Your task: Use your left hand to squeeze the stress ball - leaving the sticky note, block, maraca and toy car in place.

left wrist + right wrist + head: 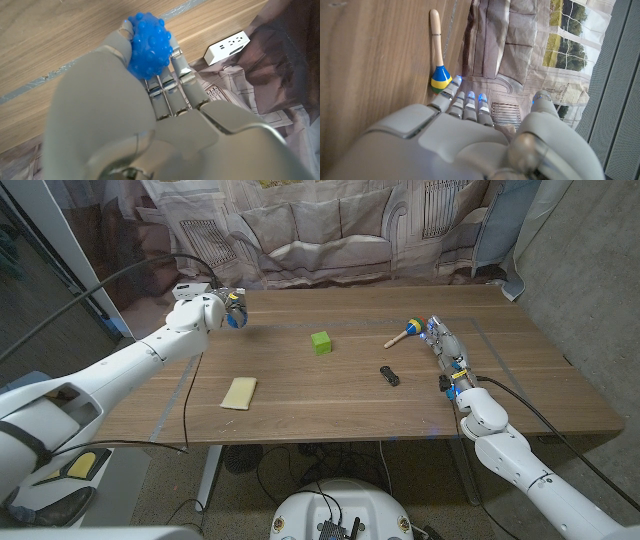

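Note:
My left hand [214, 310] is at the table's far left and grips the blue knobbly stress ball [235, 319]. In the left wrist view the stress ball [149, 46] sits between the thumb and the fingers of that hand [145, 115], above the wood. A green block [320, 342] stands near the middle of the table. A yellow sticky note [239, 392] lies nearer the front left. The small black toy car [389, 375] lies right of centre. The maraca [404, 334] lies at the far right, its head by the fingertips of my right hand [447, 352], which holds nothing. The maraca [438, 55] also appears in the right wrist view.
A curtain printed with a sofa and windows hangs behind the table's far edge. A white power strip [228, 47] lies beyond that edge. Grey tape lines [172, 405] mark the wood near the left side. A cable [186, 410] droops from my left arm.

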Action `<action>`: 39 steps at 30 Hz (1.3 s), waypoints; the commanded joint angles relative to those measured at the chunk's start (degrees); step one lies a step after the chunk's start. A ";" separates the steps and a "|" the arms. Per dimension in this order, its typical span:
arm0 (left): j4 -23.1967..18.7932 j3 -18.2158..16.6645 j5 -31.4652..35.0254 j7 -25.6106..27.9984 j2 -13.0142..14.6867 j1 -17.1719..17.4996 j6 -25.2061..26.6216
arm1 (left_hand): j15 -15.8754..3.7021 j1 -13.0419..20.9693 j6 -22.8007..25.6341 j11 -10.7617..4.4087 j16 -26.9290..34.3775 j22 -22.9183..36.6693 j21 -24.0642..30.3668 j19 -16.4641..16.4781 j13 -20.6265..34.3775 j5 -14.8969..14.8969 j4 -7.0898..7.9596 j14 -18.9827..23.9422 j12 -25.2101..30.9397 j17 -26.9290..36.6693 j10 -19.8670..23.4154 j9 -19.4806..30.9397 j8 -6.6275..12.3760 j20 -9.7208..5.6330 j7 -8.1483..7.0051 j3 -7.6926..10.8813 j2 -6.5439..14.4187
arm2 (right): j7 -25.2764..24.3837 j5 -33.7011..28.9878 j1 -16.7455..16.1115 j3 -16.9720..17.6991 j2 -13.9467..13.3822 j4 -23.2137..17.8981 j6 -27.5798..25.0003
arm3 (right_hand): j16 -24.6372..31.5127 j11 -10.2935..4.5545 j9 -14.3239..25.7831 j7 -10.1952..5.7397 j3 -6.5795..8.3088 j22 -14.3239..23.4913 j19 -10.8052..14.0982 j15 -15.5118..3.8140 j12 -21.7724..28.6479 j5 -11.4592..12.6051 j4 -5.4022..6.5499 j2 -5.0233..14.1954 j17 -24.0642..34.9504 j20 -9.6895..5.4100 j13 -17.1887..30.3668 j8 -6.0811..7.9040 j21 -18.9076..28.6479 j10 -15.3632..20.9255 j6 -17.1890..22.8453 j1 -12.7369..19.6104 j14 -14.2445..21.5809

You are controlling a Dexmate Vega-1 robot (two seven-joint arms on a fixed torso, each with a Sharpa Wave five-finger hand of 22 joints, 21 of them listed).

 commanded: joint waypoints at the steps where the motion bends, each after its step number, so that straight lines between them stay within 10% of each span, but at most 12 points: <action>1: 0.76 -0.04 -1.30 1.71 -1.05 0.14 0.48 | -7.14 9.61 1.75 0.42 0.68 0.12 1.57 4.44 1.18 0.20 0.06 6.12 0.93 0.06 1.81 0.35 0.53 -2.76 0.46 0.23 7.73 | -0.23 0.13 -0.43 0.24 0.03 0.07 0.36 | -0.06 -0.11 0.19 0.17 0.02 0.13 0.12 0.43 -0.14 -0.07 -0.10 0.03 0.08 0.28 0.15 -0.12 -0.01 0.36 0.47 0.43 0.06; 13: 1.41 1.26 -1.31 0.89 -1.28 -0.74 0.76 | -6.54 10.63 3.60 0.62 0.64 0.07 2.67 5.28 2.31 0.30 0.22 7.54 1.29 -0.44 2.45 0.41 0.77 -3.06 1.40 0.50 7.56 | -0.66 0.12 -0.85 0.53 0.04 -0.14 0.51 | -0.07 -0.05 0.19 0.17 -0.01 0.14 0.11 0.42 -0.12 -0.07 -0.08 0.01 0.09 0.30 0.15 -0.13 -0.01 0.42 0.48 0.41 0.05; 39: -0.35 2.15 1.09 -0.86 0.85 -0.14 2.12 | -2.71 1.41 -5.01 1.05 -6.19 -0.09 0.48 -7.77 1.48 0.55 3.62 -4.56 -4.43 -2.16 -4.84 0.67 -3.83 0.44 0.44 -1.90 6.33 | -0.07 0.44 -0.17 0.18 0.28 0.46 0.23 | -0.06 -0.09 0.19 0.18 0.00 0.14 0.19 0.43 -0.11 -0.05 -0.04 0.10 0.11 0.35 0.15 -0.12 0.01 0.47 0.53 0.44 0.12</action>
